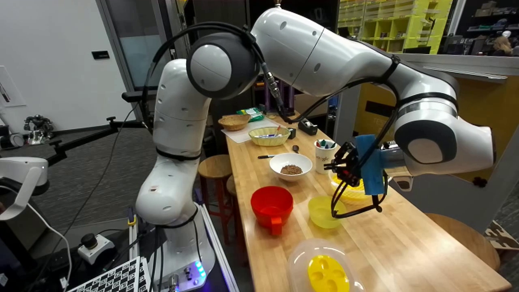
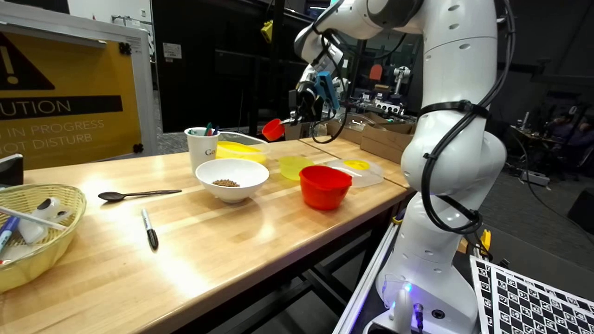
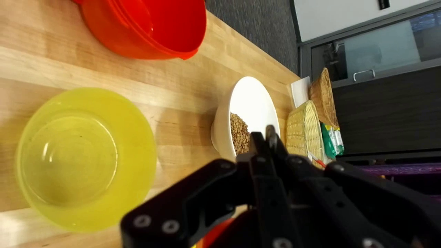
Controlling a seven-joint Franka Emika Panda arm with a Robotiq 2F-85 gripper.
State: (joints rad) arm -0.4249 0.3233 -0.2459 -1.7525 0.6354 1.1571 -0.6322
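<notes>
My gripper [image 2: 291, 119] is shut on the handle of a small red cup [image 2: 273, 130], which hangs tilted above the table in an exterior view. In the wrist view the fingertips [image 3: 263, 139] are close together, and a bit of red [image 3: 217, 231] shows under the fingers. The gripper also shows in an exterior view [image 1: 329, 166], where the cup is mostly hidden. Below it stand a translucent yellow bowl [image 1: 324, 213] and a yellow container [image 1: 354, 190]. A white bowl [image 1: 291, 164] with brown pellets and a larger red bowl [image 1: 271, 205] stand nearby.
A white cup with pens [image 1: 325, 156] stands beside the white bowl. A clear lid with a yellow centre [image 1: 328, 273] lies near the table's front. A black spoon [image 2: 139, 195], a marker [image 2: 149, 229] and a wicker basket [image 2: 44, 232] are farther along the table.
</notes>
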